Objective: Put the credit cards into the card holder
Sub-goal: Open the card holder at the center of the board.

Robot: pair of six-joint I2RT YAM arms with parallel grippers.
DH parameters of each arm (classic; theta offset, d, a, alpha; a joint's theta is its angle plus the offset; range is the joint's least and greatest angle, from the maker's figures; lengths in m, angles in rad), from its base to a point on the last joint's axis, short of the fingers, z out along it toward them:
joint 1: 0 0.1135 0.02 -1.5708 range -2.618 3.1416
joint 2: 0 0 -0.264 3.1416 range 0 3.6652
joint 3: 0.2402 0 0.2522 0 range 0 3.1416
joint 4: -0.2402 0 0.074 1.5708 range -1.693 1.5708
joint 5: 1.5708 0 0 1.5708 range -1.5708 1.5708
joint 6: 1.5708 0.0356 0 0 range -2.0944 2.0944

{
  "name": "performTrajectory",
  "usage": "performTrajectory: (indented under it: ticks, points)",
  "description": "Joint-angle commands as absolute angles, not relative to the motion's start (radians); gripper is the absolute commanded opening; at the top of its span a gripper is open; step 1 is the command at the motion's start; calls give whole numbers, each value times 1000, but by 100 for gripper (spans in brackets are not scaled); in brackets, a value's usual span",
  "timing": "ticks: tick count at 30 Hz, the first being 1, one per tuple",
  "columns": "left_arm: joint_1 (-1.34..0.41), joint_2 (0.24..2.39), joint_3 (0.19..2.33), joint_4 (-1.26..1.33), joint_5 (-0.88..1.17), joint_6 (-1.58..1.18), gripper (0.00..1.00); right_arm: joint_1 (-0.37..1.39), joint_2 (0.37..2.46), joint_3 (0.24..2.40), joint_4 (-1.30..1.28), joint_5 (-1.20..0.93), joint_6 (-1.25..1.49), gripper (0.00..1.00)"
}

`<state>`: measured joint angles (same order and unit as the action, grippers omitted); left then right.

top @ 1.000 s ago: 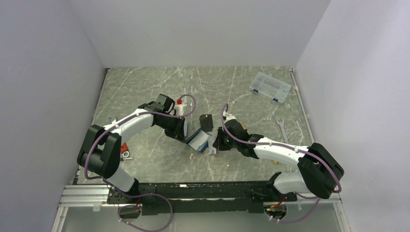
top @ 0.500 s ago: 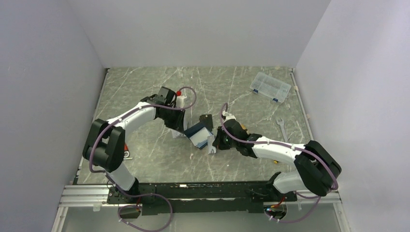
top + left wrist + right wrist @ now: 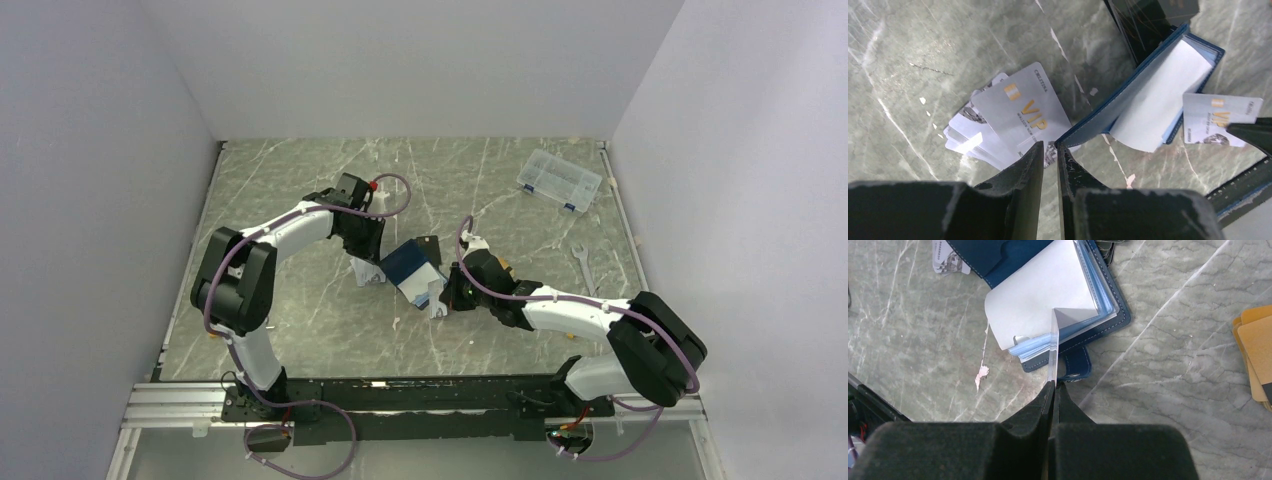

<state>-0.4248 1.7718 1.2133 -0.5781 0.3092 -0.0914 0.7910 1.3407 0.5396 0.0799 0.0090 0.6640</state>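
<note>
My left end effector (image 3: 1050,146) hangs low over the desk (image 3: 300,330), its fingers a narrow gap apart with nothing between them along their length. The card holder (image 3: 405,262) lies open near the middle of the desk, between my two end effectors. A corner of its navy cover sits right at my left fingertips (I cannot tell whether they touch it). Just to the left of that corner, in my left wrist view, a heap of silver cards (image 3: 1008,115) lies fanned out flat on the desk, the top one face up with gold lettering.

My right end effector (image 3: 1053,386) is clamped tight on a silver card (image 3: 1052,360), which I see edge-on. The card stands up from my fingertips and reaches over the open holder, its far end above the white leaf (image 3: 1038,300) that covers the light blue sleeves. The holder's snap tab (image 3: 1075,367) points toward my right fingers.

Orange-gold cards (image 3: 1255,352) lie stacked at the right edge of my right wrist view, well apart from the holder. A black rectangle (image 3: 428,246) lies just behind the holder. Farther off are a wrench (image 3: 583,262) and a clear compartment box (image 3: 560,180).
</note>
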Motion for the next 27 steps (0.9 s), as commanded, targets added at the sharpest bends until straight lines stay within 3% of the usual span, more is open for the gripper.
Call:
performTrajectory:
  ticks: [1,11,17,27]
  points:
    - [-444,1807,1269,-541,266,-103,21,811,1376,505,54,-23,646,0]
    - [-530,1861,1328,-559,195,-25,21,806,1402,551,68,-69,609,0]
    - [-566,1829,1286,-542,136,65,20,724,1436,589,143,-209,622,0]
    - [-574,1806,1250,-555,179,89,19,654,1517,614,299,-339,683,0]
